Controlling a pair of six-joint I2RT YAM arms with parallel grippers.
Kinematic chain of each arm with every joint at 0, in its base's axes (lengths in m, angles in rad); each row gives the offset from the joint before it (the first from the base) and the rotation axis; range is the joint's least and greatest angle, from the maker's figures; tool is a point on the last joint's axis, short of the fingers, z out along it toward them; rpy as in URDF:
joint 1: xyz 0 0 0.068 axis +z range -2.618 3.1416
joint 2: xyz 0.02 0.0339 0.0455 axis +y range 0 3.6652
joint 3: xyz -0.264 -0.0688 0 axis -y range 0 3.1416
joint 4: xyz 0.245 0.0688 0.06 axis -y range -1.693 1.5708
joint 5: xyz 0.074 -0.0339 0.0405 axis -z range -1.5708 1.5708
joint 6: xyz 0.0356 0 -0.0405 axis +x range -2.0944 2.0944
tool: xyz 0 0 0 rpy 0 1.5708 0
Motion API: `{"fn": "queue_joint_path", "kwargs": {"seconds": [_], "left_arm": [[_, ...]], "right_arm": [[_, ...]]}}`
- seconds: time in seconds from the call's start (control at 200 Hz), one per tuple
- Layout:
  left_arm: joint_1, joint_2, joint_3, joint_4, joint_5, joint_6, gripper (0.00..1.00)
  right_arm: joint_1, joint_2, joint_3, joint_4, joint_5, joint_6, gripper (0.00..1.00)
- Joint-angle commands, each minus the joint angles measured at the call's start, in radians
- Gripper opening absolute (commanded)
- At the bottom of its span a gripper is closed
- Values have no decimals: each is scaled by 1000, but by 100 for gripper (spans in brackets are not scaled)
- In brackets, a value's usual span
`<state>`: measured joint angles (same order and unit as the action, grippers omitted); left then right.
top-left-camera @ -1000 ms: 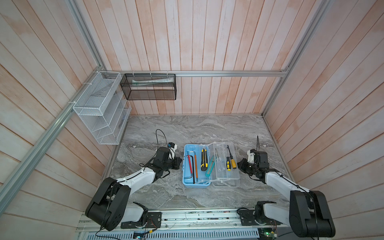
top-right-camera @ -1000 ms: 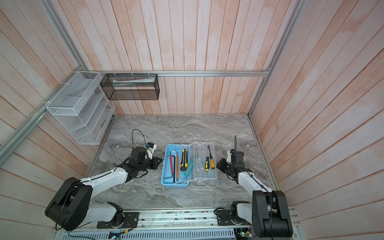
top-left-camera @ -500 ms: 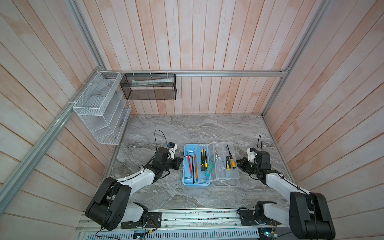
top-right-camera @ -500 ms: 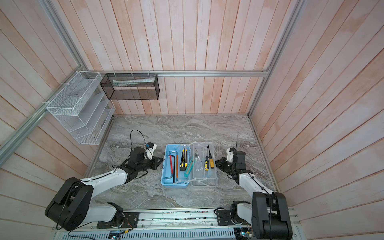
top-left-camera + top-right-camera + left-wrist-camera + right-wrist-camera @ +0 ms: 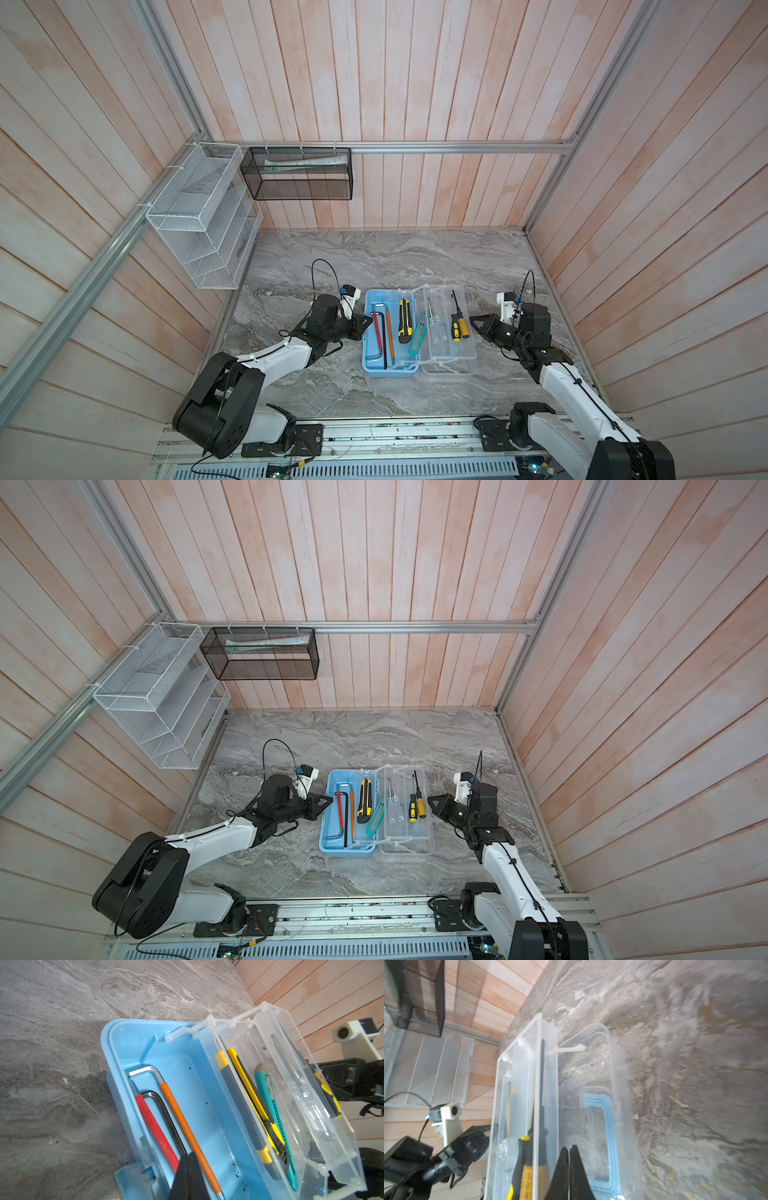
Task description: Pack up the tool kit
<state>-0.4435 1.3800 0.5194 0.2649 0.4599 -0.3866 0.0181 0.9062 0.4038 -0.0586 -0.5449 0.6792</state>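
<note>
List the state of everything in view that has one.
tool box: open, hex keys inside.
clear lid: open, lying flat on the table.
clear tray: folded out above the lid, holding screwdrivers.
left pincer: shut, empty, at the box's left edge.
right pincer: shut, empty, beside the tray.

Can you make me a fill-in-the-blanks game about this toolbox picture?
1. The light blue rectangular plastic box is ___, not closed.
2. The red-sleeved metal hex key lies ___ that box.
3. The left gripper and right gripper are both ___.
4. The black mesh basket hangs beside a ___ wire rack.
Missing words: open; inside; shut; white.
</note>
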Motion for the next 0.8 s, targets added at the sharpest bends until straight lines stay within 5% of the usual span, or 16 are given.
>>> {"fn": "queue_joint_path", "kwargs": {"seconds": [0.0, 0.215, 0.45, 0.795], "left_arm": [[0, -12, -15, -10, -22, 29, 0], [8, -47, -16, -59, -85, 38, 0], [17, -85, 19, -172, -248, 0, 0], [0, -3, 13, -145, -174, -32, 0]], "right_arm": [[-1, -36, 44, -159, 247, -45, 0], [-35, 68, 15, -87, 276, -54, 0], [-47, 337, 40, -8, 130, -113, 0], [-47, 518, 52, 122, -33, -124, 0]]}}
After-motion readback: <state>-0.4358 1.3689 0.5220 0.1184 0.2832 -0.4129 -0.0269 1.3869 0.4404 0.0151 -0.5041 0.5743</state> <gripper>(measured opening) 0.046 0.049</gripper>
